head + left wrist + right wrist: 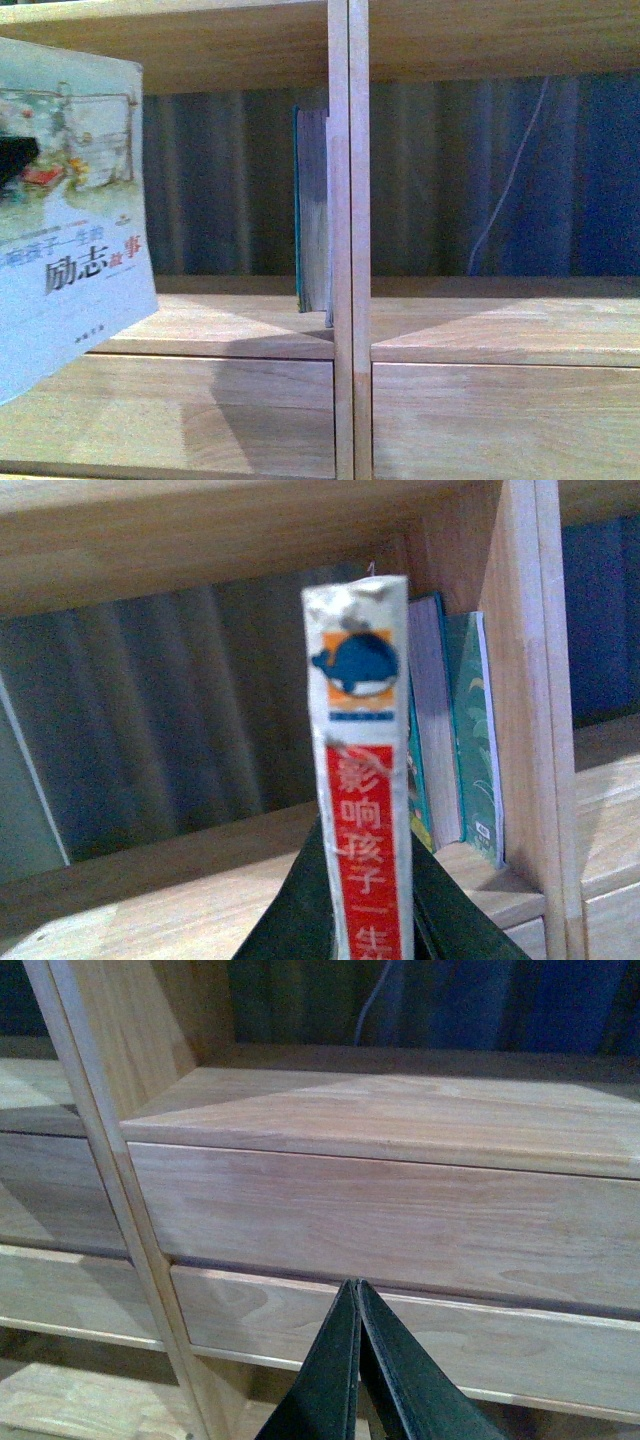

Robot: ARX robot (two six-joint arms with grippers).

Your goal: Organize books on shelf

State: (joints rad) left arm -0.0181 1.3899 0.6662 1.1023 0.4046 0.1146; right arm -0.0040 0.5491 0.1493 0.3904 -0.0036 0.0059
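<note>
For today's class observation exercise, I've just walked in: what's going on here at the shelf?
The left pincer holds a thin white-spined book with a red band in front of the left compartment of the shelf. A teal book already stands there beside the divider. The right pincer is shut and empty, near the drawer fronts.

Front view: the white-spined book [70, 200] runs off the left edge, its small print a blur. Left wrist view: spine's foot cut off, spine partly masking the teal book [432, 720].
</note>
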